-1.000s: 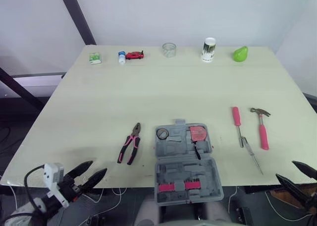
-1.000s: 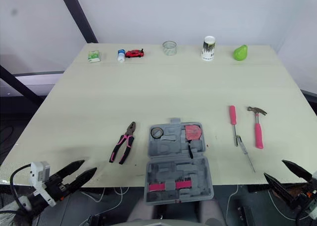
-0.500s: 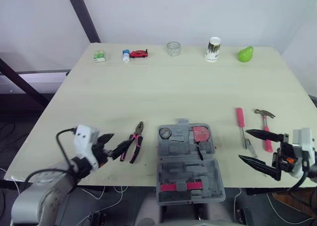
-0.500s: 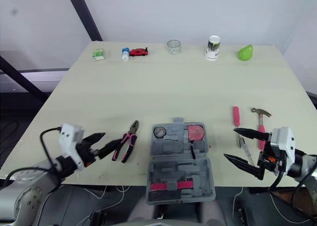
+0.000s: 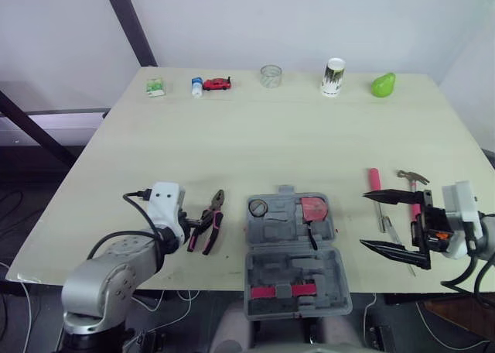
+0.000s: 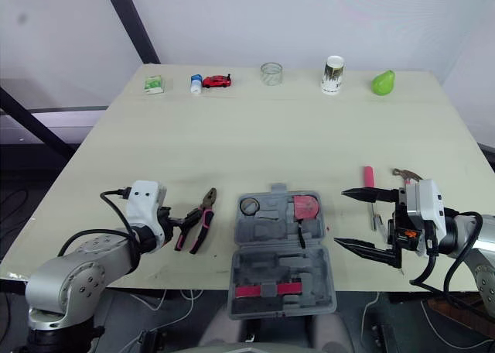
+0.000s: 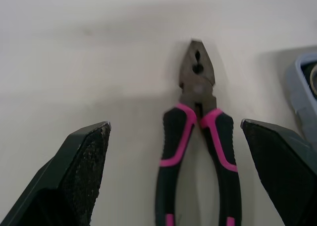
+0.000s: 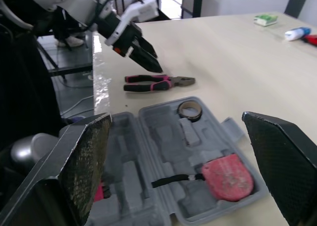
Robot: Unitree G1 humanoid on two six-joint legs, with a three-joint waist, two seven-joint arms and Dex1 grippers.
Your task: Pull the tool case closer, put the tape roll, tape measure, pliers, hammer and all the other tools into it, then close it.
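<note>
From the head cameras, the grey tool case [image 5: 292, 248] lies open at the near edge of the tabletop [image 5: 271, 136]. One tape roll [image 5: 256, 208] and one red tape measure [image 5: 312, 209] already sit in its far half. One pair of pliers [image 5: 207, 231] lies just left of it. One pink screwdriver [image 5: 373, 179] and one hammer [image 5: 407, 176] lie to its right. The left claw [image 5: 192, 229] is at the plier handles. The right claw [image 5: 384, 223] hangs spread wide beside the case.

The left wrist view looks down the spread left claw, with the pliers lying between its two fingers [image 7: 79, 176], untouched. They look like stiff steel, fairly heavy, with rubbery handles. I'd pinch across both handles, close behind the pivot.

The right wrist view shows that claw gaping towards the case, which looks like light, rigid plastic.
</note>
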